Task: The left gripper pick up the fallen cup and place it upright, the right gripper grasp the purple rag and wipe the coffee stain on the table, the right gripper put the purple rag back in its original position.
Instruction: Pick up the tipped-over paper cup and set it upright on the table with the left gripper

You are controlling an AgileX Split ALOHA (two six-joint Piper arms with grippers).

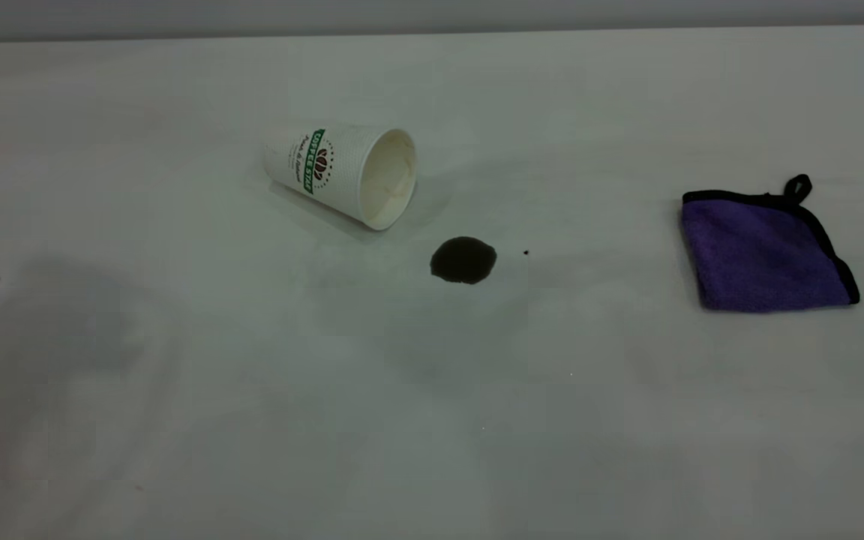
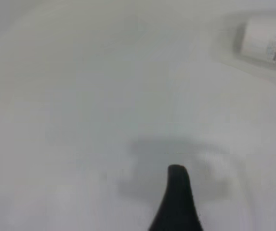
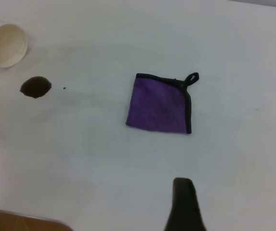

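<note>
The cup [image 1: 342, 172] lies on its side on the table [image 1: 432, 420], left of centre, its cream mouth turned toward the coffee stain [image 1: 463, 260]. The purple rag [image 1: 766, 251] lies folded flat at the right, its loop at the far corner. Neither arm shows in the exterior view. Only a dark part of my left gripper [image 2: 177, 192] shows in the left wrist view, above bare table and well short of the cup [image 2: 268, 43]. A dark part of my right gripper [image 3: 183, 202] shows high above the table, apart from the rag [image 3: 159, 103], the stain [image 3: 35, 87] and the cup [image 3: 5, 45].
A tiny black speck [image 1: 526, 253] sits just right of the stain. The table's far edge [image 1: 432, 31] meets a grey wall. A brown surface [image 3: 27, 224] borders the table in the right wrist view.
</note>
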